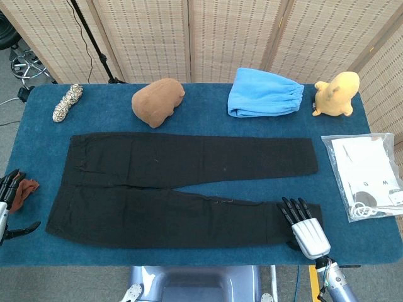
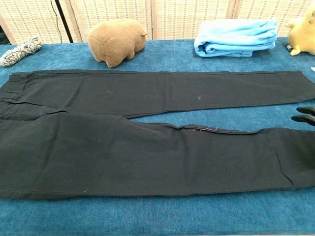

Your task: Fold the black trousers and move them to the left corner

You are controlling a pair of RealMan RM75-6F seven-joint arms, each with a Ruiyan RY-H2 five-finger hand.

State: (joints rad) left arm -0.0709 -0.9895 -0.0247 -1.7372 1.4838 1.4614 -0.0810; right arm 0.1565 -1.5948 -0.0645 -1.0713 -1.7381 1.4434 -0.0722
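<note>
The black trousers (image 1: pixel 182 185) lie flat on the blue table (image 1: pixel 208 123), waist at the left and both legs running right; in the chest view the trousers (image 2: pixel 147 147) fill most of the frame. My right hand (image 1: pixel 305 225) rests on the hem end of the near leg with its fingers (image 1: pixel 293 209) straight and spread, and nothing visibly pinched. Only its fingertips (image 2: pixel 305 114) show at the chest view's right edge. My left hand (image 1: pixel 7 211) hovers off the table's left edge, clear of the waistband, fingers apart and holding nothing.
Along the back stand a rope coil (image 1: pixel 67 102), a brown plush (image 1: pixel 157 100), a folded blue cloth (image 1: pixel 264 92) and a yellow plush (image 1: pixel 337 93). A plastic bag (image 1: pixel 368 176) lies at the right. A small reddish rag (image 1: pixel 25 192) sits beside my left hand.
</note>
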